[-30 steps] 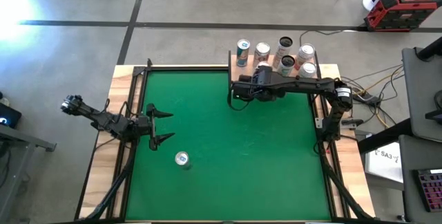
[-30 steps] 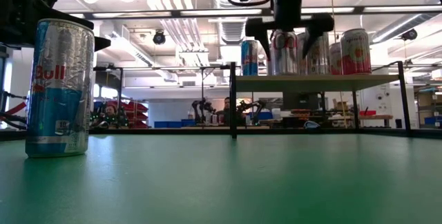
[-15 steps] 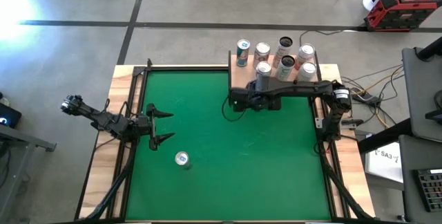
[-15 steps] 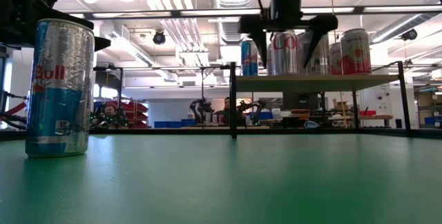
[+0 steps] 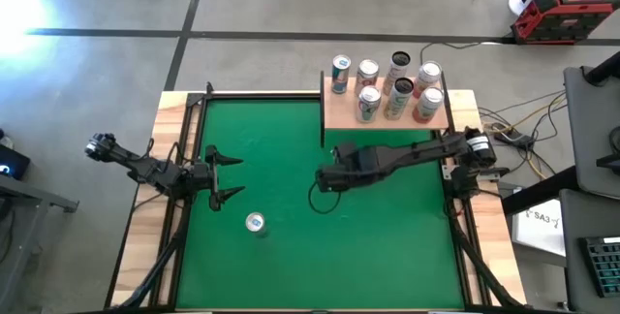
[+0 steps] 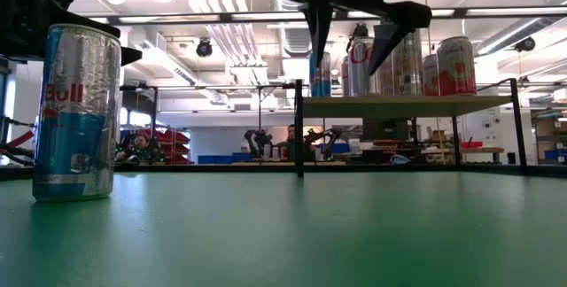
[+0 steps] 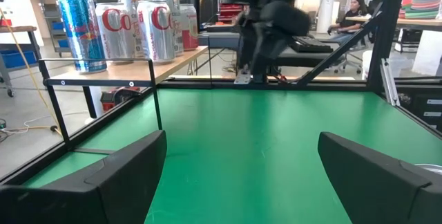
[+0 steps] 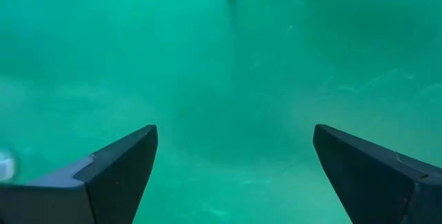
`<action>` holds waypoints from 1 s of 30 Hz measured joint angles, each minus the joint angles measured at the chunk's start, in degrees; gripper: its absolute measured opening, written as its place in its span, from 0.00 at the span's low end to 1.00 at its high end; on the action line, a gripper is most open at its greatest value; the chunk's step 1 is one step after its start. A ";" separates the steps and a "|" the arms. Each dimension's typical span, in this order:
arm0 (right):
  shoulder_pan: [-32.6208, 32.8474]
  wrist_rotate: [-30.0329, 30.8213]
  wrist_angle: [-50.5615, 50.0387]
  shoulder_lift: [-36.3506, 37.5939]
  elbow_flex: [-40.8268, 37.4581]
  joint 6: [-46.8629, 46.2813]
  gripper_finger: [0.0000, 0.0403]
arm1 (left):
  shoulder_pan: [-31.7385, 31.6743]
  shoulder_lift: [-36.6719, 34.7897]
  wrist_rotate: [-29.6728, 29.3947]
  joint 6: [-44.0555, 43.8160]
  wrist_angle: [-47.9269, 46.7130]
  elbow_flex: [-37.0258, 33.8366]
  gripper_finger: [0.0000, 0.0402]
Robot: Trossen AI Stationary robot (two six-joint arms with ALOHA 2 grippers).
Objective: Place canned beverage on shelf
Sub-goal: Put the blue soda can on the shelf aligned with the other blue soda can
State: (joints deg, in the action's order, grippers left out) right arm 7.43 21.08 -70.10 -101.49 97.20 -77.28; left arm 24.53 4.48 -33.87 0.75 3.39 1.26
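Observation:
A silver and blue canned beverage (image 5: 255, 222) stands upright on its base on the green felt near the table's left front; it shows large in the low view (image 6: 75, 114). The shelf (image 5: 341, 112), a pale-wood board on thin black posts, stands at the far right and carries several cans (image 5: 395, 86). My right gripper (image 5: 325, 180) hangs open and empty over the middle of the table, slanting down, between shelf and can (image 6: 350, 34). My left gripper (image 5: 218, 176) waits open and level at the table's left edge, just beyond the can.
Wooden rims and black rails run along the table's sides (image 5: 172, 159). Open green felt (image 5: 368, 246) lies between the can and the shelf. Cables (image 5: 513, 120) and equipment sit off the table's right side. People sit in the room behind the table (image 6: 291, 136).
My right gripper has swung away from the shelf's front edge toward the table's near edge and a little left, out over the middle of the felt, rolling its wrist as it went. Its fingers have stayed open and empty. The can has not moved.

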 joint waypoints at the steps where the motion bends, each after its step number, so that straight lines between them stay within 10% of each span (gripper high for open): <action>1: 0.81 0.13 0.57 0.00 -0.04 -1.01 0.94 | 0.00 0.01 -0.02 0.00 -0.01 0.00 0.90; 23: 16.18 23.89 5.05 1.69 -1.43 11.92 0.94 | 0.00 0.01 -0.01 0.00 -0.01 0.00 0.90; 30: 16.24 24.03 23.12 15.50 -18.55 22.79 0.94 | 0.00 0.01 0.00 0.00 -0.01 0.00 0.90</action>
State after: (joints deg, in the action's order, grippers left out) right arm 23.67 45.11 -46.98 -86.00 78.65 -54.49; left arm 24.53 4.49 -33.87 0.75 3.38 1.26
